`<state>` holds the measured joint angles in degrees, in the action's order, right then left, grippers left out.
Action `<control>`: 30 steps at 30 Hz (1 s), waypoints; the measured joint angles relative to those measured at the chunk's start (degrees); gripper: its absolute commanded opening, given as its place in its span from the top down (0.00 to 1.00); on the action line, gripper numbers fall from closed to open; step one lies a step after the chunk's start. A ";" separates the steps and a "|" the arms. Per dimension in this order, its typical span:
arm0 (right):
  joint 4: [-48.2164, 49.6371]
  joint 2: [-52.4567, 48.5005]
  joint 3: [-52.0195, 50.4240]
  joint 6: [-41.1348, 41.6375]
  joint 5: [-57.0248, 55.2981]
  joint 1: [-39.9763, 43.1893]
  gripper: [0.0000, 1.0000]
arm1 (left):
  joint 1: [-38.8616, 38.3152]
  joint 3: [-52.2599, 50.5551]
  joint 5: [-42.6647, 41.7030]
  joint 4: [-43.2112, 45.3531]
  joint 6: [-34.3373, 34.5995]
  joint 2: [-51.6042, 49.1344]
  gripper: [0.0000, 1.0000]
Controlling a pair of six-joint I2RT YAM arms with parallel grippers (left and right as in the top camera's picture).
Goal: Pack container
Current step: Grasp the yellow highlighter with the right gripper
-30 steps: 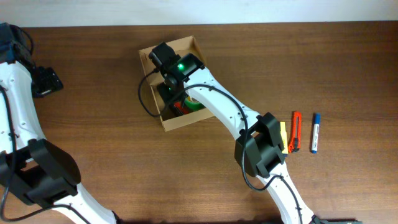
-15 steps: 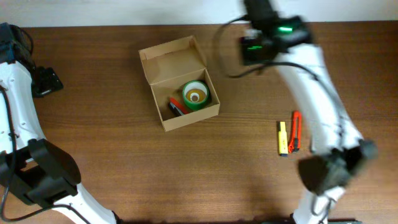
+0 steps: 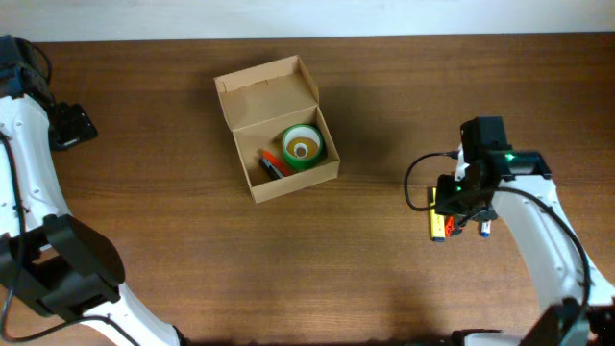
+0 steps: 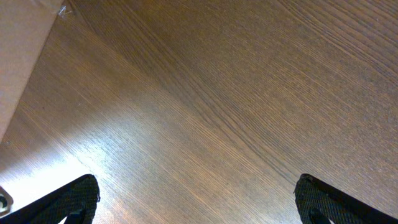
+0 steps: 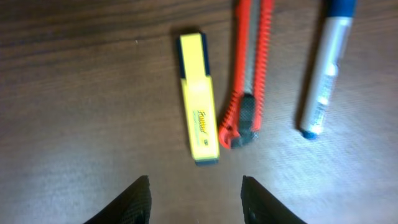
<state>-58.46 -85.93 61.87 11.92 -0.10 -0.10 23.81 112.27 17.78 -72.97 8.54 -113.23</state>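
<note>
while right fingers point(image 5: 138, 202) gape, blue marker point(image 5: 323, 74) cut off

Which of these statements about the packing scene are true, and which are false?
1. The lid of the box stands open. True.
2. A green tape roll lies inside the box. True.
3. The yellow highlighter is already in the box. False: it lies on the table, next to the red cutter.
4. The right end effector grips the blue marker. False: its fingers are apart and empty, and it hovers near the highlighter while the marker lies off to the side.
5. The left end effector is open with nothing between its fingers. True.
</note>
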 measured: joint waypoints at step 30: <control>9.33 -19.32 -0.20 -4.61 1.07 2.64 0.96 | 0.00 0.00 0.00 0.02 0.00 0.00 0.00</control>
<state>-49.12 -105.25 61.67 7.31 0.97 2.55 23.81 112.27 17.78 -72.95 8.54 -113.23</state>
